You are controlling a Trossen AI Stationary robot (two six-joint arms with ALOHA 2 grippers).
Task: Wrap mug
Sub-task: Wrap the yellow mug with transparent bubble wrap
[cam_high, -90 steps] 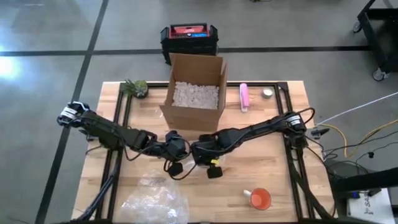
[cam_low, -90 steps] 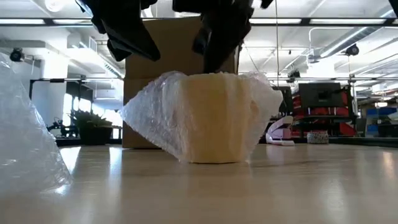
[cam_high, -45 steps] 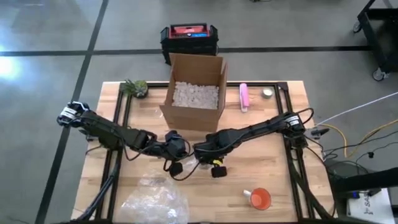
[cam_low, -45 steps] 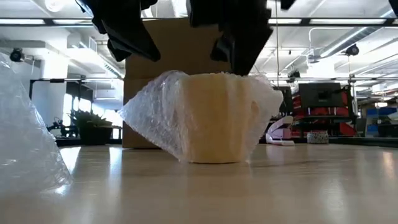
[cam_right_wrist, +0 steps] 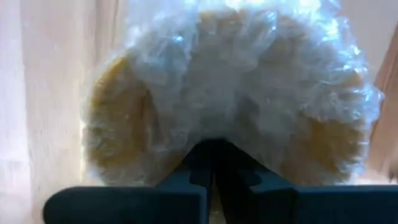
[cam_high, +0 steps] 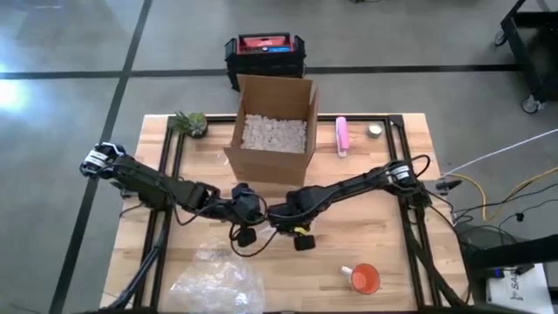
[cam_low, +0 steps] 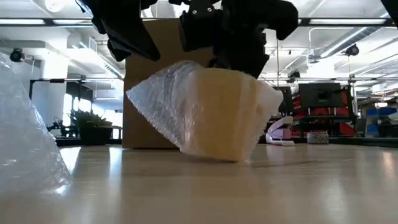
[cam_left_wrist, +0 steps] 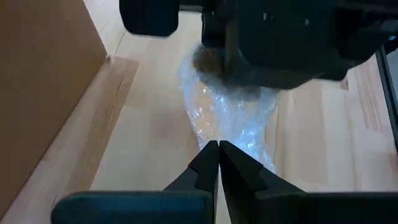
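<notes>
The mug [cam_low: 227,112], already swathed in bubble wrap [cam_low: 158,102], sat tipped on the bench [cam_low: 249,193] just in front of the cardboard box [cam_high: 272,126]. The right pincer [cam_right_wrist: 212,163] was pinched on the wrap over its mouth, the left pincer [cam_left_wrist: 218,149] pressed together, empty, above the wrap's loose tail. The wrapping seemed mostly done, only that tail apparently left to tuck.

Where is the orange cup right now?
In the high view the orange cup lies near the table's front edge on the right side, alone, well away from both claws and the cardboard box.
</notes>
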